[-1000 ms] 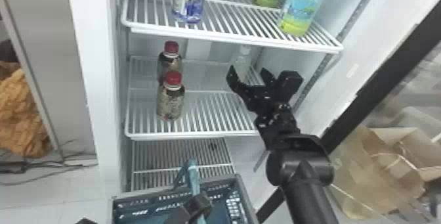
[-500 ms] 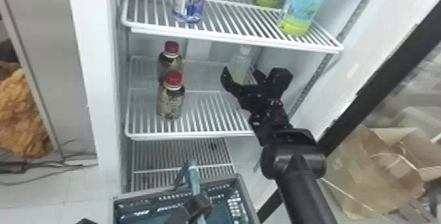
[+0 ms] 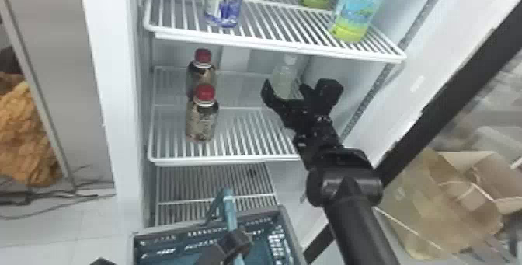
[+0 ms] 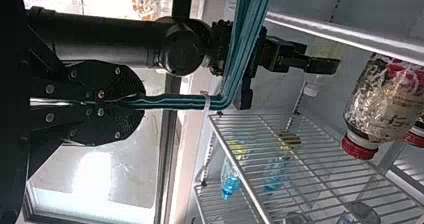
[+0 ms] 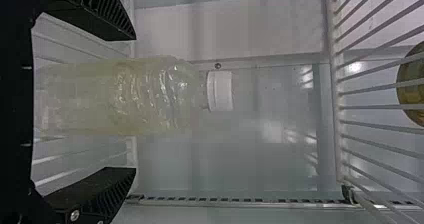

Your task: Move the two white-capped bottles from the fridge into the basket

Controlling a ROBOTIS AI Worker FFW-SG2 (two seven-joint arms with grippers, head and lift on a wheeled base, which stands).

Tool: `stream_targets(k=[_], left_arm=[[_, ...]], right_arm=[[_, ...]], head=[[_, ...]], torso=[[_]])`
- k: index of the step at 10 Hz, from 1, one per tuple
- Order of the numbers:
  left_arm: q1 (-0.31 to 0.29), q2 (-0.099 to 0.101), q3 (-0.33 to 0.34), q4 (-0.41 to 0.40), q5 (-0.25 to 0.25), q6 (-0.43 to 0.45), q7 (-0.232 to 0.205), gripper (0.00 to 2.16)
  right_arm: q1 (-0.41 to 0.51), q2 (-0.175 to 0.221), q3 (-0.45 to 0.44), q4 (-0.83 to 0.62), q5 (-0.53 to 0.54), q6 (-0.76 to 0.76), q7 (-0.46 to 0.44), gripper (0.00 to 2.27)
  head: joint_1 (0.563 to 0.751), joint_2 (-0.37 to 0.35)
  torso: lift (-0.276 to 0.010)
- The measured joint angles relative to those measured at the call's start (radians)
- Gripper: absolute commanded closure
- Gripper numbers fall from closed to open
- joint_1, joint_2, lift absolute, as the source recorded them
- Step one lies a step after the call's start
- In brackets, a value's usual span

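We find the right pincer [image 3: 298, 89] wide open and empty, fingers either side of one white-capped bottle [image 5: 150, 96], upright on the fridge shelf [image 3: 240, 160]. Left pincer [image 3: 235, 241]: closed on the basket's handle [image 4: 175, 102].

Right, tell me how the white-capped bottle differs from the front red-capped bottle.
The white-capped bottle looks pale and see-through; the front red-capped bottle is dark and patterned. The white-capped bottle stands toward the shelf's right side, the front red-capped bottle toward its left. Both stand upright, capped.
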Motion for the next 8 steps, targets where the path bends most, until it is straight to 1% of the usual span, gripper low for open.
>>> stream_targets(k=[1,2,3,4,8], left_arm=[[0.000,0.000,0.000,0.000,0.002,-0.003,0.000,1.12],[0.000,0.000,0.000,0.000,0.002,-0.004,0.000,1.11],[-0.001,0.000,0.000,0.000,0.002,-0.005,0.000,1.12],[-0.002,0.000,0.000,0.000,0.002,-0.005,0.000,1.11],[-0.001,0.000,0.000,0.000,0.000,-0.006,0.000,1.11]], right_arm=[[-0.010,0.000,0.004,0.016,0.005,-0.008,0.000,0.13],[-0.021,-0.002,0.009,0.032,0.010,-0.016,0.000,0.30],[-0.032,-0.004,0.012,0.047,0.011,-0.019,0.001,0.74],[-0.041,-0.006,0.014,0.062,0.007,-0.019,0.001,0.91],[-0.044,-0.009,0.014,0.069,0.000,-0.045,0.000,0.91]], head=[[0.695,-0.350],[0.695,-0.350],[0.695,-0.350],[0.695,-0.350],[0.695,-0.350]], torso=[[-0.260],[-0.260],[-0.260],[-0.260],[-0.260]])
